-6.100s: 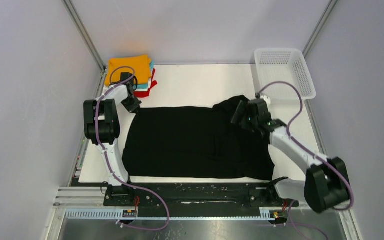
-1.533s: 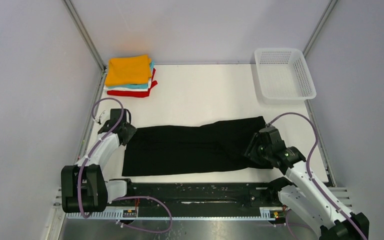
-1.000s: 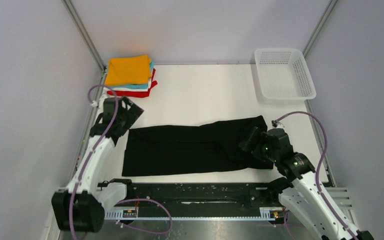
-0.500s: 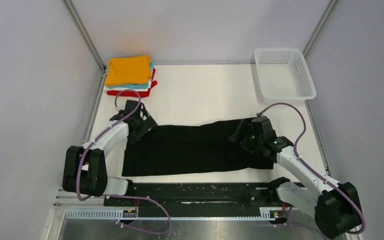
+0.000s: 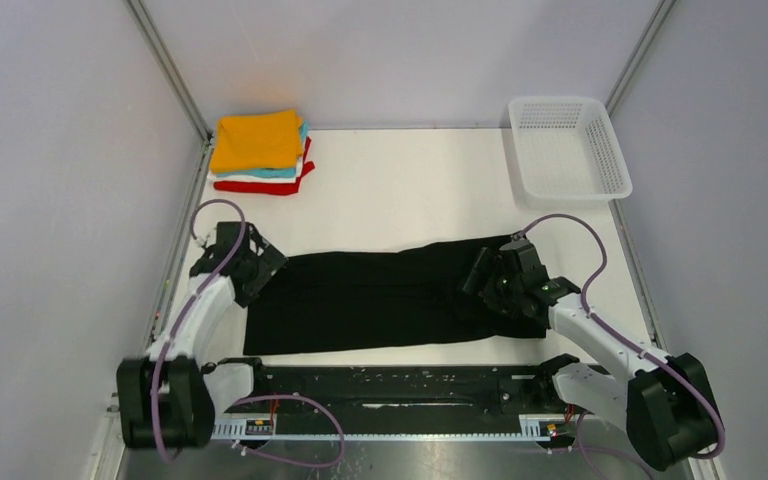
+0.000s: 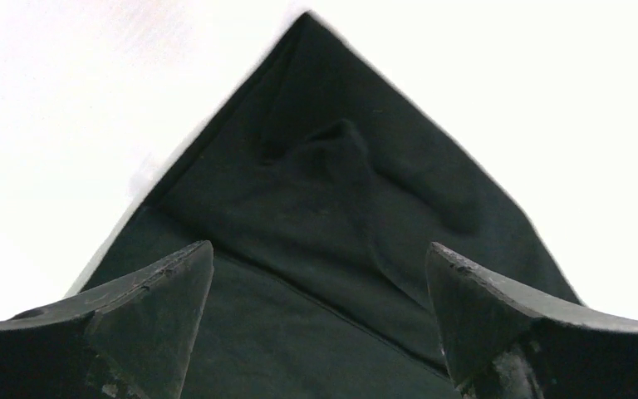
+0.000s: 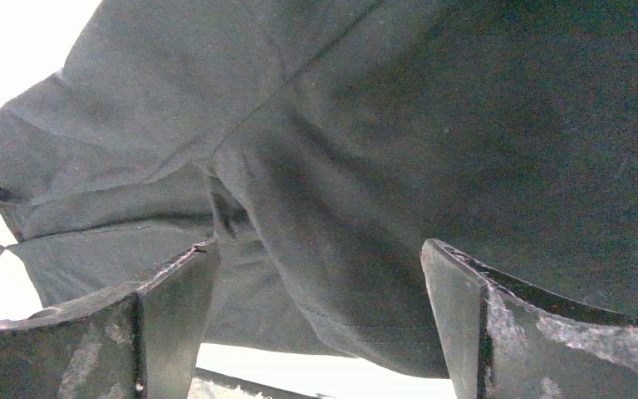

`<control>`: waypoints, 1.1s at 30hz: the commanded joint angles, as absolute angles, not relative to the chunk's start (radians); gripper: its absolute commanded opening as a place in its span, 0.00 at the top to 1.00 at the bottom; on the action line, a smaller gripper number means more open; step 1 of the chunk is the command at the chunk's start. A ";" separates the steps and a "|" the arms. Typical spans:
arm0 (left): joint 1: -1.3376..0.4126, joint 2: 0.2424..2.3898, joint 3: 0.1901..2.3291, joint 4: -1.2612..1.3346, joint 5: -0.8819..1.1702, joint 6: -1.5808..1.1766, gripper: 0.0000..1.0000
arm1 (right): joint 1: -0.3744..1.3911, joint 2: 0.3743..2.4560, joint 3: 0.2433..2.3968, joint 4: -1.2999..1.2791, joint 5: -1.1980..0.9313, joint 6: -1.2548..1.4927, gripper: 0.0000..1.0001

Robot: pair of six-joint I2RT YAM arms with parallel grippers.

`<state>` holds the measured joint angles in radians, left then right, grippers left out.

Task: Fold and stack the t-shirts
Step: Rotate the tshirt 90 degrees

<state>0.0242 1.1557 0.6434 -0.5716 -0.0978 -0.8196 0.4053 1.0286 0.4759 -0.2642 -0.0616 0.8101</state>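
A large black t-shirt (image 5: 370, 300) lies folded into a long band across the near half of the white table (image 5: 410, 180). My left gripper (image 5: 257, 270) hovers open over the band's left end, and the left wrist view shows the cloth's corner (image 6: 332, 199) between the spread fingers (image 6: 149, 307) of that gripper (image 6: 317, 253). My right gripper (image 5: 482, 280) stands open over the rumpled right end. In the right wrist view, creased black cloth (image 7: 432, 125) lies under the gripper (image 7: 320, 249), which holds nothing. Folded t-shirts (image 5: 258, 150) are stacked at the back left, orange on top.
A white mesh basket (image 5: 568, 150) stands at the back right corner. Metal frame posts and grey walls close in both sides. The black base rail (image 5: 390, 385) of the arms runs along the near table edge, just below the shirt.
The right gripper has come down over the shirt's right end, and the left has risen. Both grippers moved toward the near table edge. The left opened, the right stayed open, and the shirt has not moved.
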 commanded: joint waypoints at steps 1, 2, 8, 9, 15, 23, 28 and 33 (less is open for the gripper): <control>0.007 0.961 0.669 -0.581 -0.097 -0.854 0.01 | 0.395 1.080 0.460 -0.210 -0.036 0.827 0.01; -0.008 0.939 0.682 -0.581 -0.090 -0.854 0.01 | 0.392 1.099 0.460 -0.196 -0.040 0.829 0.01; -0.203 1.019 0.749 -0.533 -0.044 -0.828 0.01 | 0.357 1.230 0.506 -0.159 -0.085 0.819 0.00; -0.229 1.054 0.751 -0.516 -0.031 -0.828 0.01 | 0.351 1.252 0.519 -0.159 -0.094 0.812 0.00; -0.383 1.259 0.742 -0.433 -0.010 -0.810 0.01 | 0.313 1.363 0.584 -0.124 -0.129 0.806 0.01; -0.406 1.292 0.584 -0.357 -0.005 -0.804 0.01 | 0.290 1.566 0.773 -0.115 -0.191 0.795 0.01; -0.408 1.305 0.550 -0.267 0.040 -0.821 0.01 | 0.281 1.691 0.953 -0.142 -0.214 0.770 0.00; -0.411 1.327 0.558 -0.203 0.083 -0.841 0.01 | 0.278 1.814 1.135 -0.198 -0.233 0.746 0.01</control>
<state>-0.4065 1.2823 0.5861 -0.2775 0.0105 -0.8143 0.2848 1.7451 1.0042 -0.1524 -0.2028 0.7826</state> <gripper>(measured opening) 0.989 0.993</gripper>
